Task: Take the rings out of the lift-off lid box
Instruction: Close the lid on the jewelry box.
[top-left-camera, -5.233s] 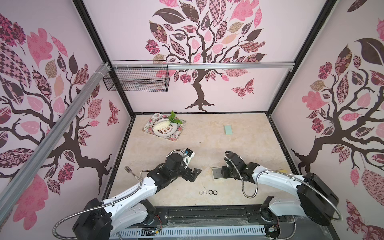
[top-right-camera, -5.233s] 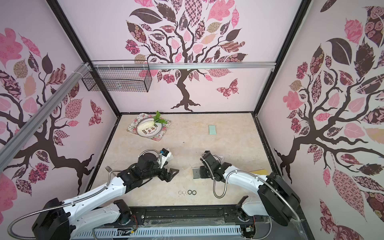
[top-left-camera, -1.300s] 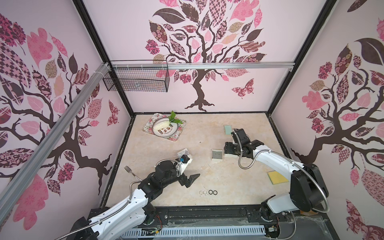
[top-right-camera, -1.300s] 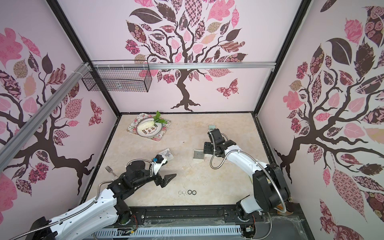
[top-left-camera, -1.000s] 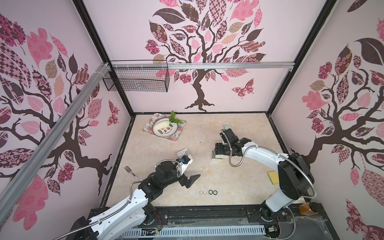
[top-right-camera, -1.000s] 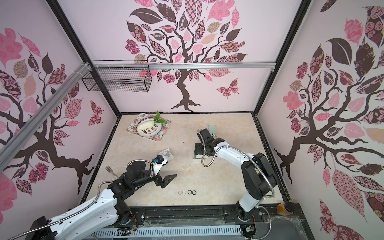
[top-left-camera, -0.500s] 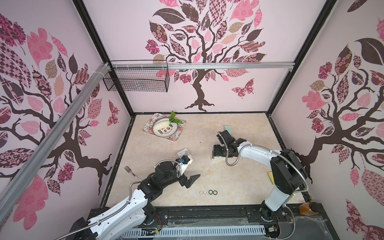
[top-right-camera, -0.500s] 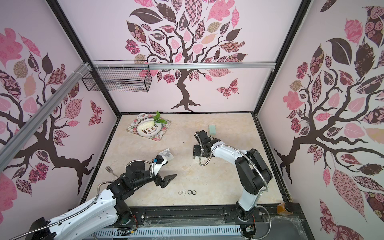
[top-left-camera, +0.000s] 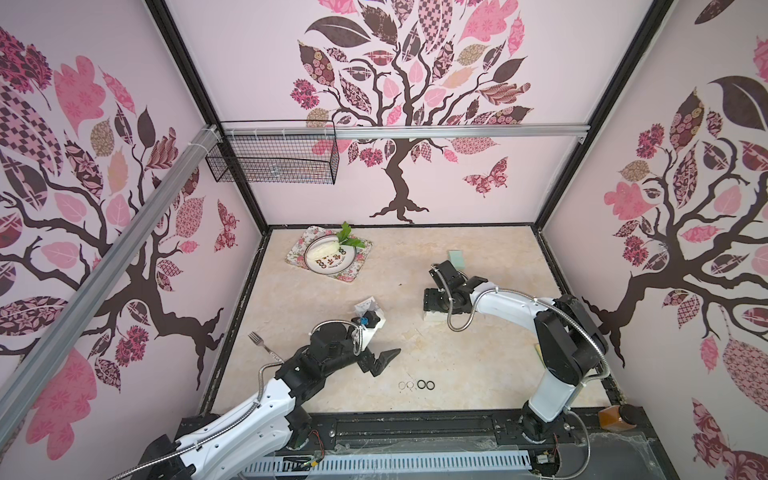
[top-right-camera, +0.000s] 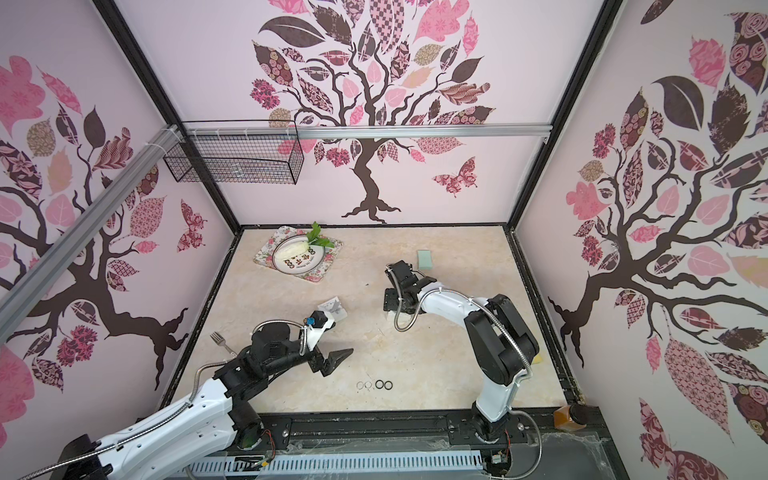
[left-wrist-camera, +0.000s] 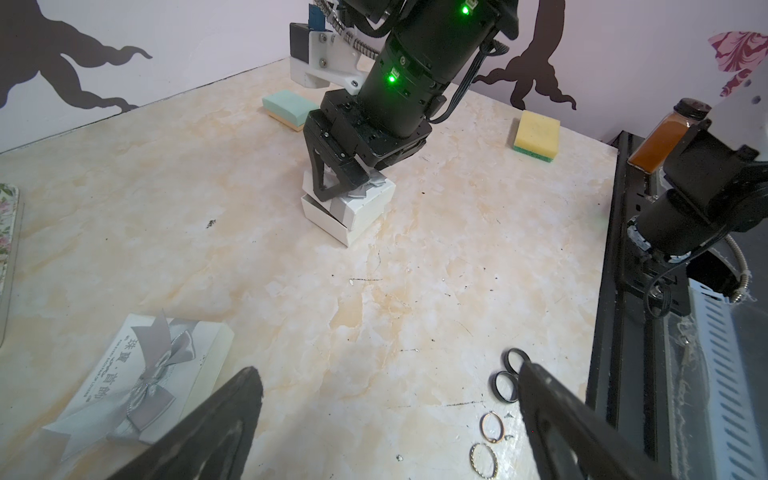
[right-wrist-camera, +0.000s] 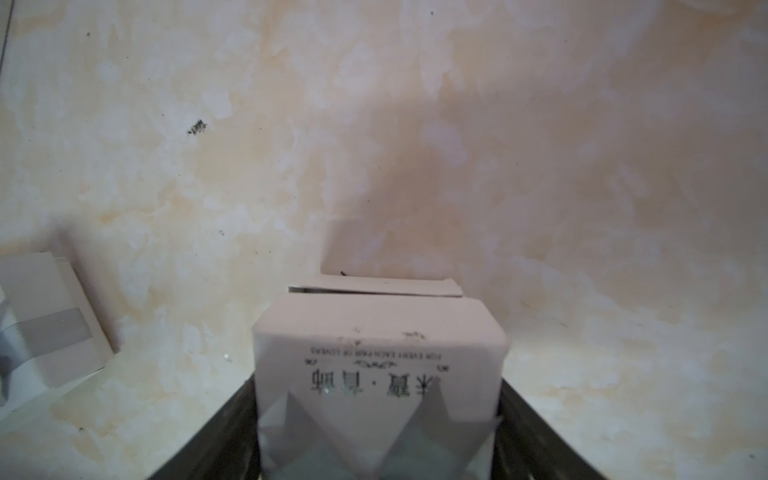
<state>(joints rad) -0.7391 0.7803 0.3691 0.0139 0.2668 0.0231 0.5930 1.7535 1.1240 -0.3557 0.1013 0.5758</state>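
Note:
Several rings (top-left-camera: 417, 385) (top-right-camera: 374, 385) lie in a row on the table near the front edge: two black rings (left-wrist-camera: 507, 384) and two thin wire ones (left-wrist-camera: 492, 427). My left gripper (top-left-camera: 380, 365) (left-wrist-camera: 386, 374) hovers open just behind them, holding nothing. Farther back, the white lift-off lid box (top-left-camera: 434, 316) (left-wrist-camera: 345, 224) stands on the table. Its bow-topped lid (right-wrist-camera: 378, 361) sits askew on the base. My right gripper (top-left-camera: 436, 301) (right-wrist-camera: 379, 386) reaches down over it, shut on the lid's two sides. The box's inside is hidden.
A second white box with a grey bow (top-left-camera: 368, 307) (left-wrist-camera: 141, 382) lies by the left arm. A floral tray (top-left-camera: 349, 277) with a plate is at the back left, a fork (top-left-camera: 259, 341) at the left edge. A green sponge (top-left-camera: 457, 259), a yellow sponge (left-wrist-camera: 536, 135) and a spice bottle (top-left-camera: 615, 417) are on the right.
The white box has gone from the front middle to farther back. Over the last second the right gripper shifted slightly left and settled over it. The left arm stayed still.

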